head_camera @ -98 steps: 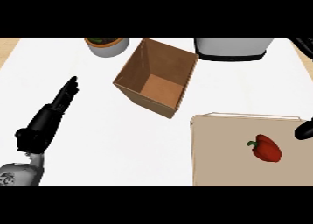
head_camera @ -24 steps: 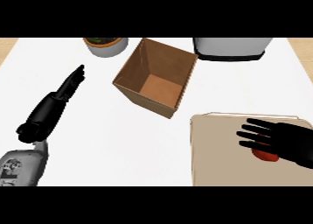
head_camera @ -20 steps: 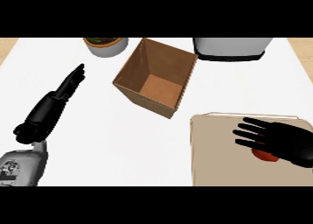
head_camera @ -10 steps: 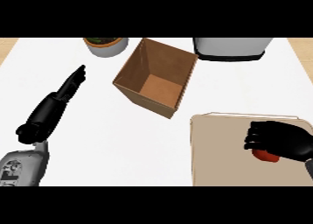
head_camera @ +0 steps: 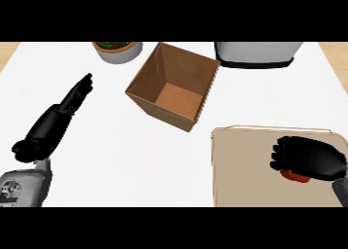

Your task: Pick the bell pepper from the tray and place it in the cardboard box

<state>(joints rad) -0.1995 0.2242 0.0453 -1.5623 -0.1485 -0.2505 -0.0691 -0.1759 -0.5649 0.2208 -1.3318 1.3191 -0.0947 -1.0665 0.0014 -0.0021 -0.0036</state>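
Note:
A red bell pepper (head_camera: 298, 176) lies on the beige tray (head_camera: 241, 165) at the lower right, mostly hidden. My right hand (head_camera: 309, 156) sits over it with fingers curled round it; only a red sliver shows beneath the palm. The open cardboard box (head_camera: 174, 92) stands tilted at the upper middle, its inside bare. My left hand (head_camera: 62, 112) rests open on the white counter at the left, fingers straight and pointing up and away, well apart from the box and tray.
A grey pot with a plant (head_camera: 118, 50) stands at the back left of the box. A white and black appliance (head_camera: 258, 53) stands at the back right. The tray's right edge runs close to the view's border.
My right hand came in over the tray from the right, lowered onto the pepper, and its spread fingers curled shut round it. The left hand shifted a little forward.

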